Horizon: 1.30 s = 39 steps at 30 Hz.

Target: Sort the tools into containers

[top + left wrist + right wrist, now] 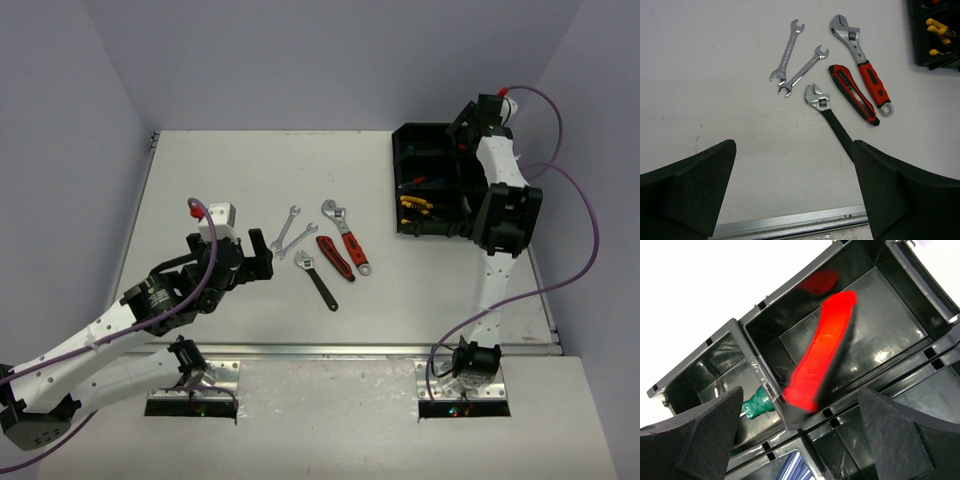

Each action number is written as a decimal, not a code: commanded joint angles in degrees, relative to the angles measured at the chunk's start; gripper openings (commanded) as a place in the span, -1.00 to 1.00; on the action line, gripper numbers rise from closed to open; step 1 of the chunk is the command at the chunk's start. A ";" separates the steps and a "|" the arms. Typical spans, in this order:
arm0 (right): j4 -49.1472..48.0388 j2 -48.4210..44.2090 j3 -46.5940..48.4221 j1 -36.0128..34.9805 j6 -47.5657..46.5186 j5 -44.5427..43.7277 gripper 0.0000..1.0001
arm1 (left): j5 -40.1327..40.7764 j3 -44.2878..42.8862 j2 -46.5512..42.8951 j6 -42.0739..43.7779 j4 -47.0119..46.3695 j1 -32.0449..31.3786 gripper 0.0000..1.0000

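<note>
Five tools lie mid-table: two silver wrenches (288, 226) (786, 50), a red-handled adjustable wrench (346, 235) (862, 62), a red-and-black handled tool (335, 257) (854, 94) and a black-handled adjustable wrench (316, 278) (827, 112). My left gripper (262, 255) (794, 145) is open and empty, just left of them. The black organiser tray (440, 225) (765, 355) stands at the right. My right gripper (468, 125) (800, 395) is open above its far compartments. A blurred red-handled tool (825, 350) is in the compartment below, free of the fingers.
Yellow-handled pliers (414, 203) (939, 31) lie in a near compartment of the tray. A green screwdriver handle (757, 404) shows in the compartment beside the red tool, and something blue (801, 467) in another. A metal rail (790, 222) runs along the table's near edge.
</note>
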<state>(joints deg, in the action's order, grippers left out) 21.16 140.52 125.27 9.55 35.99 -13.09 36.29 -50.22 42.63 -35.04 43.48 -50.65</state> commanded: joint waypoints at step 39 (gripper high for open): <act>11.61 -87.29 -78.00 -27.01 -10.67 12.85 0.98 | -5.06 -38.98 70.11 -26.72 4.33 2.38 0.83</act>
<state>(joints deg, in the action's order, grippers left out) 33.62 54.74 48.07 -17.39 26.68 -0.95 32.14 -85.44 110.32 -61.84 47.33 -49.52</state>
